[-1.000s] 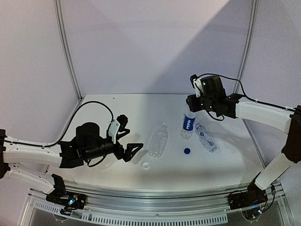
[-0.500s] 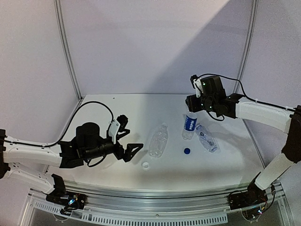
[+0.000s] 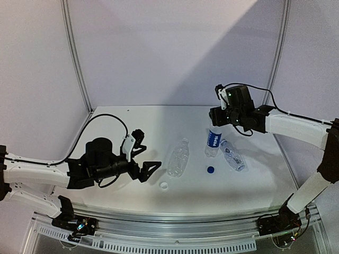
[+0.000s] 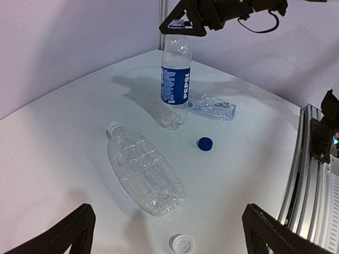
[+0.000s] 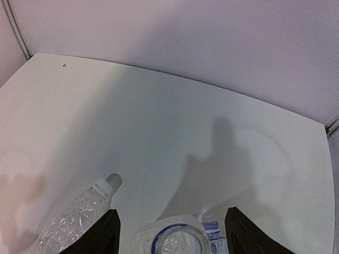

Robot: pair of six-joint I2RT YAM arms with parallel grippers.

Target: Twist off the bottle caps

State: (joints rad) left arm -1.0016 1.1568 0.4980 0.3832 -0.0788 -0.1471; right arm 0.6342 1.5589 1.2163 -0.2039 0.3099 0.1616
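Since a second ago the right gripper (image 3: pixel 215 123) has let its jaws spread, and the Pepsi bottle (image 3: pixel 213 142) beneath it now stands straighter, its logo still facing the overhead camera. The bottle is upright in the right half of the surface (image 3: pixel 132 121), toward the far edge. Its blue label reads "PEPSI" in white letters running up the side in the left wrist view. The right wrist view looks straight down into its open mouth, with one jaw standing clear on either side of the neck and neither touching it.

A blue cap (image 3: pixel 211 170) lies loose just nearer the front edge than that bottle. One plain clear bottle (image 3: pixel 179 157) lies on its side at mid-surface, its neck toward the far edge. A second dented clear bottle (image 3: pixel 233 154) lies just to the right of the Pepsi bottle. A white cap (image 3: pixel 164 186) rests open side up near the front edge. The left gripper (image 3: pixel 144 153) hovers over the left half of the surface, jaws spread wide and holding nothing.
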